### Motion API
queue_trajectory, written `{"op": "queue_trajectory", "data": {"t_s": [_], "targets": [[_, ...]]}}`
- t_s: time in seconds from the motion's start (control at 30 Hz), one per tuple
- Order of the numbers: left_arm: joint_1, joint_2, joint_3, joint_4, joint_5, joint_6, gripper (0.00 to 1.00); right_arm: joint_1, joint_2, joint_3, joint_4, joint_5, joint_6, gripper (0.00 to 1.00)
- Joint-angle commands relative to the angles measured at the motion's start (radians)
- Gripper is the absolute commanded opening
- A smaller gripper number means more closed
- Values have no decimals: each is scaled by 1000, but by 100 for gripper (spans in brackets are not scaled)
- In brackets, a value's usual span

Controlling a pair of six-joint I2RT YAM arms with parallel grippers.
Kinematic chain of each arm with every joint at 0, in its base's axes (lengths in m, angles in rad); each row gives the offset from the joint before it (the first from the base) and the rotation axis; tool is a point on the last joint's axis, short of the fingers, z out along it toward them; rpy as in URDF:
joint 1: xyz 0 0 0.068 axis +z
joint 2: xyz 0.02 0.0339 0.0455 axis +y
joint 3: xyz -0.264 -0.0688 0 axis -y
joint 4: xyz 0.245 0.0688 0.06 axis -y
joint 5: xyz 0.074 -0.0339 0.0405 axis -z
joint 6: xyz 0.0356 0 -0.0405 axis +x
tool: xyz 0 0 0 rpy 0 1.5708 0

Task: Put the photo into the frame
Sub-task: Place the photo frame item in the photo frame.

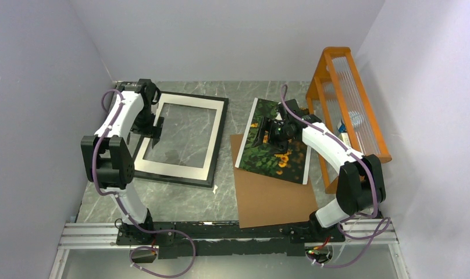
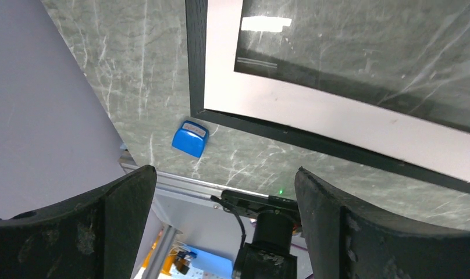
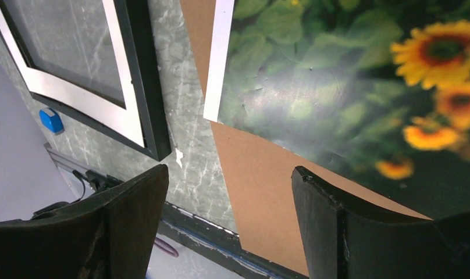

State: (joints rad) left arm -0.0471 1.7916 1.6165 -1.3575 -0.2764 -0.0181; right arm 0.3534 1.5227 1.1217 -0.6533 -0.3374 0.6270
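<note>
Our right gripper (image 3: 228, 180), spread wide and empty, hovers well above the photo (image 3: 337, 87), which lies flat beneath it on the brown backing board (image 3: 262, 192), so closing here would neither crease the print nor snag the board, while the frame (image 3: 142, 75) lies to its left, by our wide-open left gripper (image 2: 224, 177).

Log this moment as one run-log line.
left gripper: open, empty, by frame edge | right gripper: open, empty, over photo | photo: partly on backing board, not in frame
</note>
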Motion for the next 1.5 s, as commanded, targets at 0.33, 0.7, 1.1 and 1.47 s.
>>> {"op": "queue_trajectory", "data": {"t_s": [0.33, 0.7, 1.1, 1.47], "targets": [[0, 26, 95, 294, 188, -255, 86, 4, -11, 31, 64, 47, 17, 79], [5, 149, 185, 738, 405, -352, 79, 3, 13, 15, 182, 116, 67, 78], [9, 454, 427, 883, 482, -498, 70, 1, 174, 157, 145, 125, 13, 75], [12, 550, 393, 1024, 509, -519, 66, 0, 217, 145, 161, 155, -44, 74]]}}
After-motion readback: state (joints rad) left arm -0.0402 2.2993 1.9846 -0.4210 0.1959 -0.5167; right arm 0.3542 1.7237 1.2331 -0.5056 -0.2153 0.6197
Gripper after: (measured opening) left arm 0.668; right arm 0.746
